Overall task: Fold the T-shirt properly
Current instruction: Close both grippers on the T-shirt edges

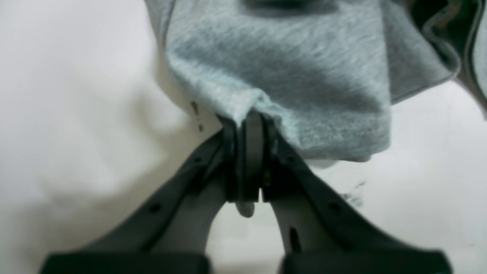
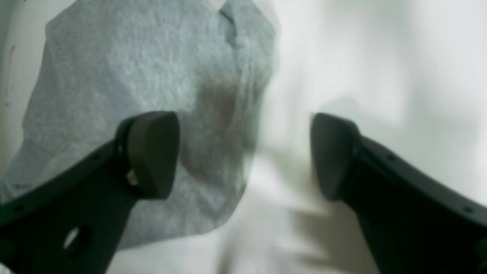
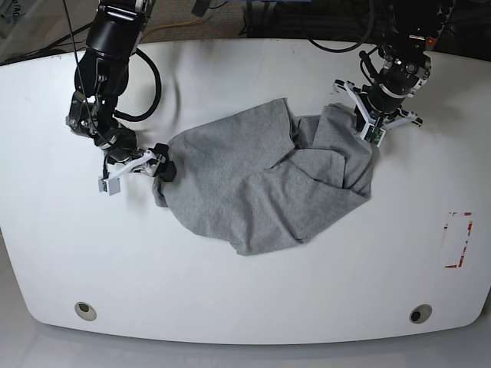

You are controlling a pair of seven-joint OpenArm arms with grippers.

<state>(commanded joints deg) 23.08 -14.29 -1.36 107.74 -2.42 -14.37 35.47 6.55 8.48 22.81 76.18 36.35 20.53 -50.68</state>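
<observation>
The heather-grey T-shirt (image 3: 253, 184) lies crumpled and partly bunched in the middle of the white table (image 3: 245, 291). My left gripper (image 3: 368, 129), on the right in the base view, is shut on a fold of the shirt's right edge; the left wrist view shows the jaws (image 1: 249, 121) pinching grey cloth (image 1: 289, 72). My right gripper (image 3: 164, 162) is open at the shirt's left edge. In the right wrist view (image 2: 243, 156) its one finger (image 2: 152, 152) sits over the cloth (image 2: 125, 68), the other finger (image 2: 331, 152) over bare table.
A red rectangular marking (image 3: 458, 238) is on the table at the right. Two round holes (image 3: 86, 310) (image 3: 419, 313) sit near the front edge. Cables (image 3: 337, 42) run along the back edge behind the arms.
</observation>
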